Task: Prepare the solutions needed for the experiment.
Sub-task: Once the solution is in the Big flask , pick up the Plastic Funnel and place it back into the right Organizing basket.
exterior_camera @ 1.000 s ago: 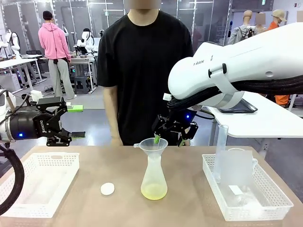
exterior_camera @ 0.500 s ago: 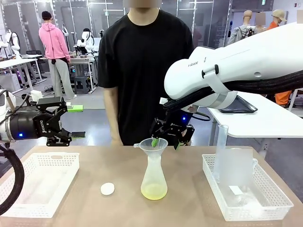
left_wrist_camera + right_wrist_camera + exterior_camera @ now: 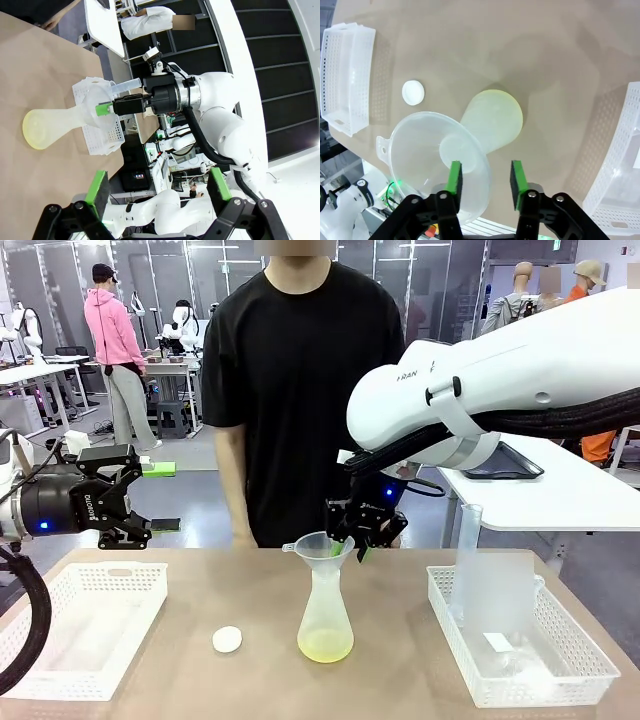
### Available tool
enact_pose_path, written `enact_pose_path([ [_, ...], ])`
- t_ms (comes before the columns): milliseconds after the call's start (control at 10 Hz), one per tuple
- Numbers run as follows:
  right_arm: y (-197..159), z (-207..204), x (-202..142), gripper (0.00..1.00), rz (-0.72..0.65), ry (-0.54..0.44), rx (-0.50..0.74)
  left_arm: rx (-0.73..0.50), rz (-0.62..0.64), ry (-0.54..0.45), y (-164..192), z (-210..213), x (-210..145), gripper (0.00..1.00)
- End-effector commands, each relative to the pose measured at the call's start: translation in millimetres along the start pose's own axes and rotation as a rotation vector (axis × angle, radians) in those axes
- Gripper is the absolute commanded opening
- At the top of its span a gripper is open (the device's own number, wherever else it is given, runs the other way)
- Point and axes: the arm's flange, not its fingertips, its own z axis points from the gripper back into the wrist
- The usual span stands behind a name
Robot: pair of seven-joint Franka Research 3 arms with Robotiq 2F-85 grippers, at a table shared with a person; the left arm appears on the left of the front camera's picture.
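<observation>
The solutions point(image 3: 325, 644) lie as a shallow, pale yellow-green layer in the bottom of a frosted conical flask point(image 3: 325, 605). The flask stands mid-tabletop point(image 3: 400, 685) with a translucent funnel point(image 3: 322, 545) seated in its neck. The right claw point(image 3: 357, 540) straddles the funnel's rim, pads apart and not closed on it. The left claw point(image 3: 150, 498), raised at the left, gapes wide and empty. The tabletop is smooth and tan.

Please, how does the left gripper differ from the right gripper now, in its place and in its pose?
The left gripper hangs high above the left basket and points sideways; the right gripper points down at the funnel on the flask. The left gripper has nothing between its fingers; the right gripper has the funnel's rim between its fingers, not pinched. Both are open, black with green pads.
</observation>
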Motion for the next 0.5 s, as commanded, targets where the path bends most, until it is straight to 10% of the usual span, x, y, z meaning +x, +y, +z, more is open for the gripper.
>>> enact_pose_path([
  [0,3.1,5.0,4.5,0.32,-0.032,0.014,-0.033,-0.027,0.010,-0.013,-0.9,-2.3,-3.4,1.00],
  [400,2.5,3.9,3.8,0.00,-0.041,0.036,-0.033,-0.027,0.010,-0.013,-0.9,-2.3,-3.4,1.00],
])
